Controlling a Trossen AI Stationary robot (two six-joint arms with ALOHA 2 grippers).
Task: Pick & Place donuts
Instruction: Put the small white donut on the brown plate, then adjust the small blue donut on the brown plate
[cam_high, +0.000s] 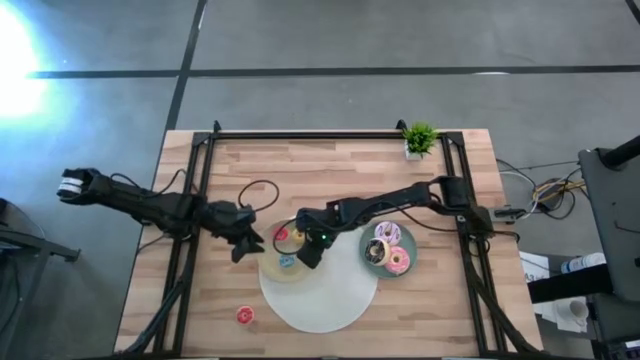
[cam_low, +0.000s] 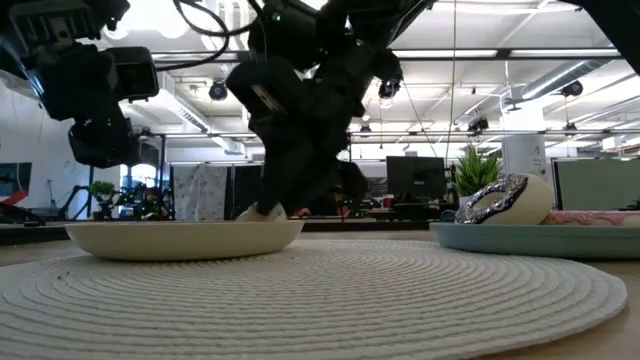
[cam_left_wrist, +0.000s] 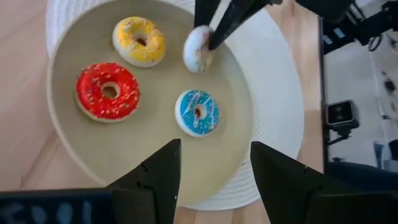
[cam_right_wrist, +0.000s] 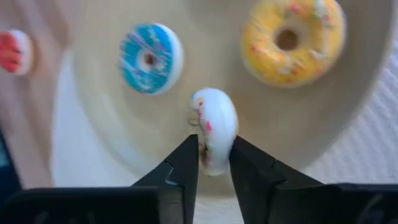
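A beige plate (cam_left_wrist: 74, 155) on the white mat (cam_high: 325, 295) holds a yellow donut (cam_left_wrist: 139, 41), a red donut (cam_left_wrist: 107, 91) and a blue donut (cam_left_wrist: 198, 112), all lying flat. My right gripper (cam_right_wrist: 213, 148) reaches over this plate from the right and is shut on a small white donut (cam_right_wrist: 214, 127) with pink flecks. My left gripper (cam_left_wrist: 214, 177) hovers open by the plate's left edge (cam_high: 245, 243) and touches nothing. A teal plate (cam_high: 408, 240) on the right carries a brown donut (cam_high: 376, 251), a pink donut (cam_high: 398, 262) and a lilac-white donut (cam_high: 388, 233). Another red donut (cam_high: 245, 315) lies on the bare table. My right gripper pinches the white donut's rim (cam_right_wrist: 216, 163) between its two fingers, one on each flat face. The fingers come from above, slanting down from the table's right. The donut stands on edge over the beige plate's floor; whether its lower edge touches the plate, I cannot tell.
A potted plant (cam_high: 419, 138) stands at the table's far right corner. A black cable loops in the air above the wood (cam_high: 258, 192) behind the left gripper. Bare wood lies at the near left around the lone red donut and along the far side.
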